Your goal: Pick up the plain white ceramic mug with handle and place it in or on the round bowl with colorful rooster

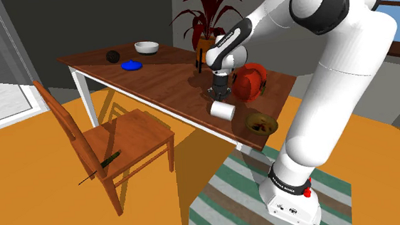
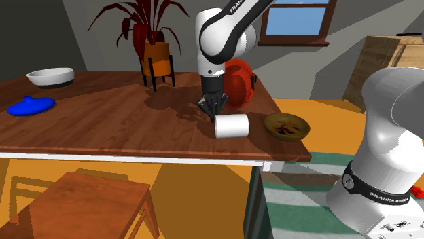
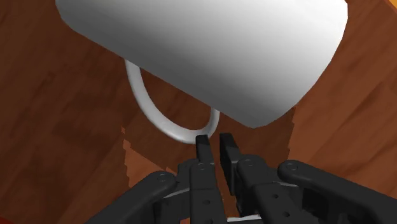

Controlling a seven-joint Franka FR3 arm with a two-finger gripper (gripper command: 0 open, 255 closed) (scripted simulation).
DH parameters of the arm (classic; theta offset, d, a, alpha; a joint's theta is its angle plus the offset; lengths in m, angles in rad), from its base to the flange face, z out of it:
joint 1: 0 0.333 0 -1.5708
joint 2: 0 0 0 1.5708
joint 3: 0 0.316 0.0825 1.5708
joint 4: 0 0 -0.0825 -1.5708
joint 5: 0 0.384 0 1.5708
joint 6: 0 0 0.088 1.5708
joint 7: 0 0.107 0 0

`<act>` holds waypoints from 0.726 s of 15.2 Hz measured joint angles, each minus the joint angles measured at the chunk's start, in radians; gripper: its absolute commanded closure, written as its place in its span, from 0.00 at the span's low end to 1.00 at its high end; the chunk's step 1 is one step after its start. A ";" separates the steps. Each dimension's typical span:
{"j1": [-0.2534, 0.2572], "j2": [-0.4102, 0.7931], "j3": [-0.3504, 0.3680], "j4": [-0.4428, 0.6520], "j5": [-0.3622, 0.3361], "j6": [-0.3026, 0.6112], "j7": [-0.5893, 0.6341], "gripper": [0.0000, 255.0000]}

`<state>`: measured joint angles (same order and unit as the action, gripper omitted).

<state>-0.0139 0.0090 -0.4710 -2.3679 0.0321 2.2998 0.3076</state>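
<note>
The white mug [image 1: 223, 110] [image 2: 232, 125] [image 3: 210, 51] lies on its side on the wooden table [image 1: 154, 82], its thin handle [image 3: 159, 118] pointing toward my hand. My black gripper [image 1: 220, 93] [image 2: 211, 105] [image 3: 214, 141] reaches down to the tabletop just behind the mug. Its fingertips [image 3: 202, 145] stand a sliver apart, pinching the outer curve of the handle loop. The round bowl with a colourful pattern inside [image 1: 262, 123] [image 2: 287, 126] sits near the table corner, just past the mug on the stand's side.
A red rounded vessel [image 1: 250, 81] [image 2: 238, 81] stands close behind the gripper. A potted red plant [image 1: 205, 44] [image 2: 157, 60], a white bowl [image 1: 147, 46] [image 2: 51, 77], a blue lid-like piece [image 1: 132, 64] and a dark ball [image 1: 112, 56] sit farther along. A wooden chair [image 1: 122, 141] stands at the table's edge.
</note>
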 measured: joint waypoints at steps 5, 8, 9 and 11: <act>0.000 0.000 0.000 0.001 0.000 0.000 0.000 1.00; 0.008 0.049 0.009 0.066 0.006 -0.056 -0.031 0.00; 0.017 0.134 0.024 0.175 0.011 -0.194 -0.085 0.00; 0.030 0.341 0.075 0.438 -0.009 -0.536 -0.215 0.00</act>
<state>0.0161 0.3505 -0.3964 -1.9300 0.0234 1.7634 0.0927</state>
